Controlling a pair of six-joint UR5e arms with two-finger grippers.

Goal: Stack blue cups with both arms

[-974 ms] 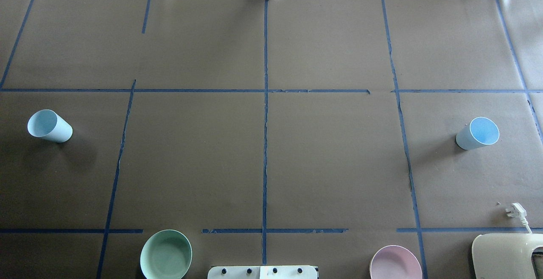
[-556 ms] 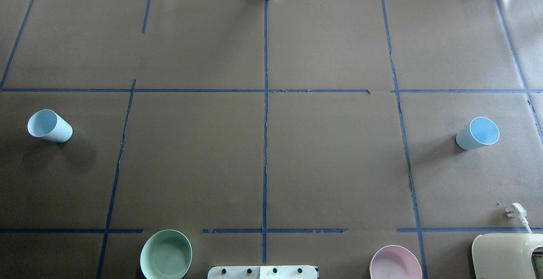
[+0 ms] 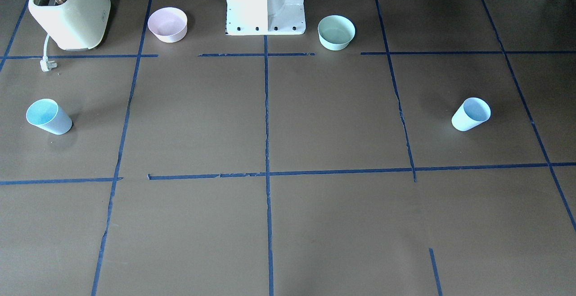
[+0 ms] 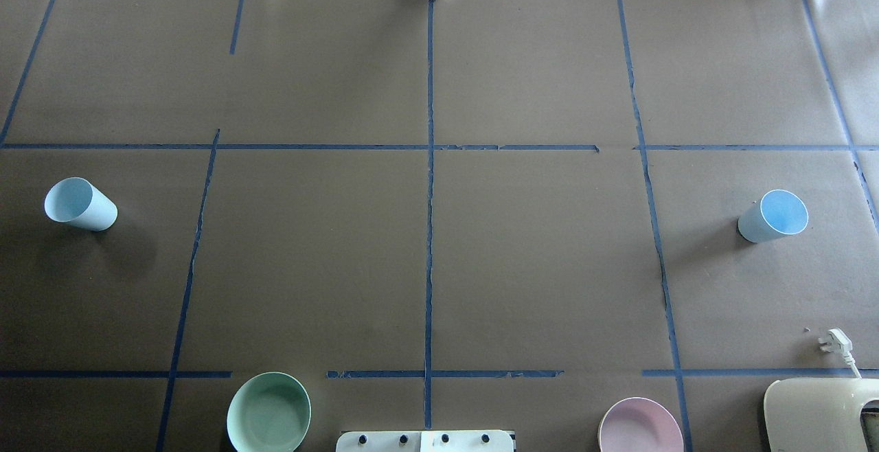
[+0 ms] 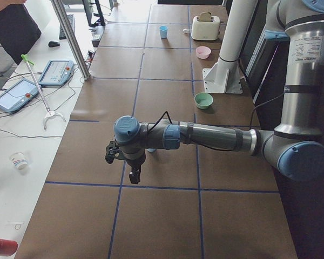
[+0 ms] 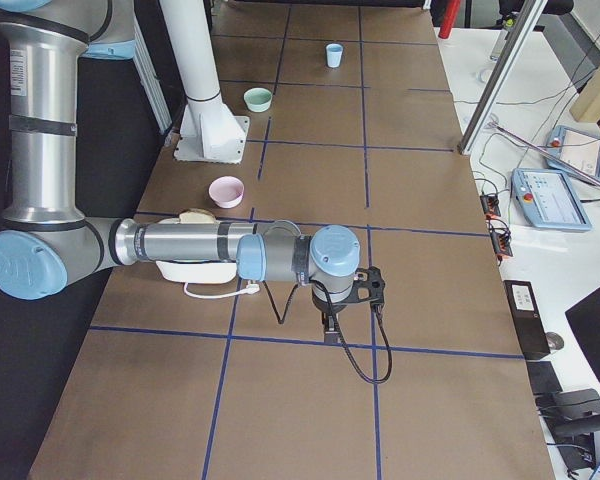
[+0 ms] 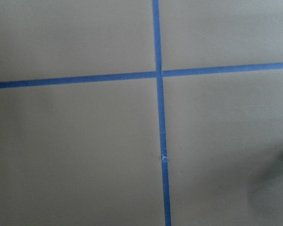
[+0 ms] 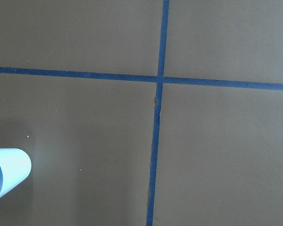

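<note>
Two pale-blue cups stand upright and far apart on the brown table. One cup [image 4: 81, 205] is at the left, but at the right in the front view [image 3: 470, 114]. The other cup [image 4: 772, 216] is at the right, but at the left in the front view [image 3: 48, 116]. The left gripper [image 5: 132, 175] hangs above the table near the left cup, which its arm mostly hides. The right gripper [image 6: 330, 330] hangs above the table on the right side. I cannot tell whether either is open. The right wrist view catches a cup [image 8: 7, 174] at its lower left edge.
A mint-green bowl [image 4: 268, 412] and a pink bowl [image 4: 640, 426] sit either side of the white pedestal [image 3: 265, 3]. A cream toaster [image 4: 820, 414] with a loose plug [image 4: 834, 342] stands at the near right corner. Blue tape lines grid the table.
</note>
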